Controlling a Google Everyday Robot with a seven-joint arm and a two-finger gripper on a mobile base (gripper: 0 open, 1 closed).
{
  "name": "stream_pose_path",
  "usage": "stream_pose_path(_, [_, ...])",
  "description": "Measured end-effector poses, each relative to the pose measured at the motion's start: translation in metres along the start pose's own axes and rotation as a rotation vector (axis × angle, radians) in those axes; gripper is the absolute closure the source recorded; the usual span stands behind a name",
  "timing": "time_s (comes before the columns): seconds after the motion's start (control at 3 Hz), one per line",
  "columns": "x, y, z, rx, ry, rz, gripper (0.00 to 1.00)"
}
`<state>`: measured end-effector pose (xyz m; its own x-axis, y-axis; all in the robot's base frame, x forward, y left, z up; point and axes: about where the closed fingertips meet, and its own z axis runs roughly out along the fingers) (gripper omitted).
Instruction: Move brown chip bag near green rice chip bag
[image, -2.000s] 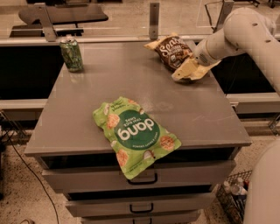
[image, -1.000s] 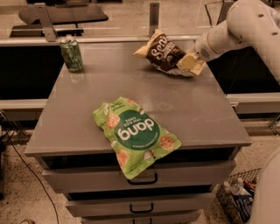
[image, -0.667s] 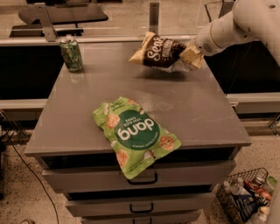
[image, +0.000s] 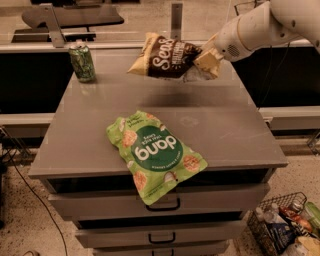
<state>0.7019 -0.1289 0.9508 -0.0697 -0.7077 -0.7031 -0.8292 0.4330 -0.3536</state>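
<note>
The brown chip bag (image: 162, 60) hangs in the air above the back of the grey table (image: 225, 130), held by its right end. My gripper (image: 204, 64) is shut on that end, reaching in from the upper right. The green rice chip bag (image: 155, 152) lies flat at the table's front, its lower end overhanging the front edge. The brown bag is well behind the green one and above it.
A small green soda can (image: 82, 62) stands at the table's back left corner. Drawers (image: 162, 204) run below the tabletop. A wire basket (image: 285, 230) with items sits on the floor at the lower right.
The gripper has lifted the brown chip bag off the back right of the table and carried it leftward and toward the front. The green bag and the can have not moved.
</note>
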Motion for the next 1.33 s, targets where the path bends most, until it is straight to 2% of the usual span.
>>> stream_pose_path(0.67, [-0.026,0.071,0.024,-0.192,-0.039,0.042,1.0])
stream_pose_path(1.0, [-0.029,0.099,0.035,-0.269,-0.023,0.081,0.82])
stream_pose_path(1.33, [-0.026,0.121,0.047,-0.332,0.0,0.129,0.52])
